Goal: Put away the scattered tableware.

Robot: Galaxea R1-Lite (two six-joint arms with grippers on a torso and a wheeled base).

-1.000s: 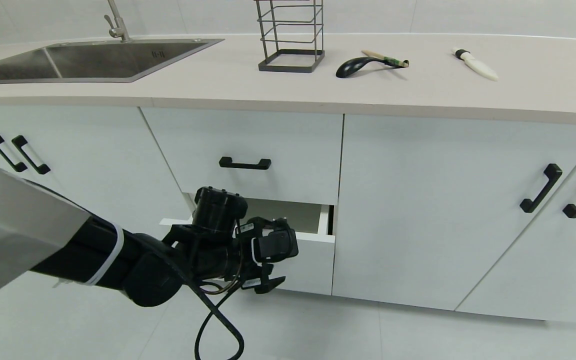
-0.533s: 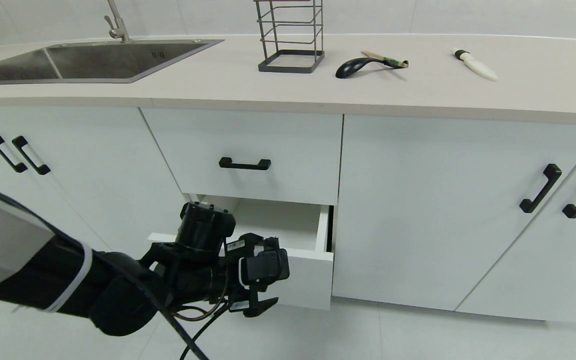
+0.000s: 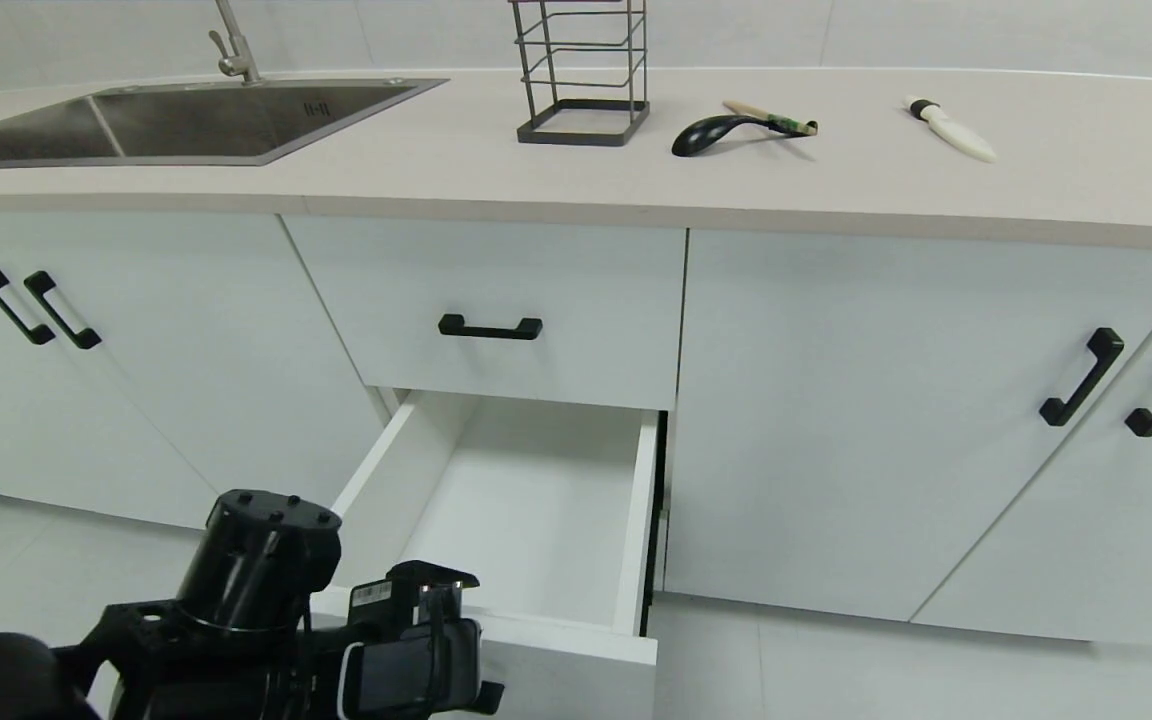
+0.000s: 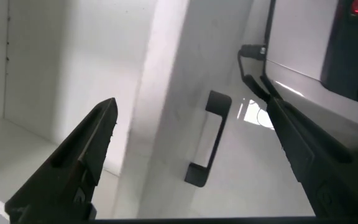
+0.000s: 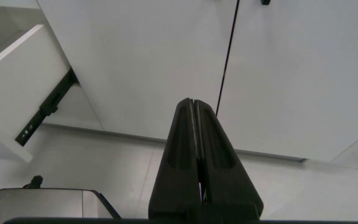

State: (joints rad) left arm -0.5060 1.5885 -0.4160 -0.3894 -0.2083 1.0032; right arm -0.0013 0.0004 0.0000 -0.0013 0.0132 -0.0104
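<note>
Noting the drawer open, evidently to take tableware, I find my left jaws spread about its handle without contact, my right jaws clenched on nothing, and the spoon and knife lying apart on the bench above.

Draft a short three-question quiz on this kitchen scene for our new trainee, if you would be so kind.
1. True or false: the lower drawer stands open with nothing in it.
2. Which thing on the counter lies closest to the wire rack? A. black spoon B. white knife C. plate
3. Is the left gripper open or shut?
Key: 1 true; 2 A; 3 open.
</note>
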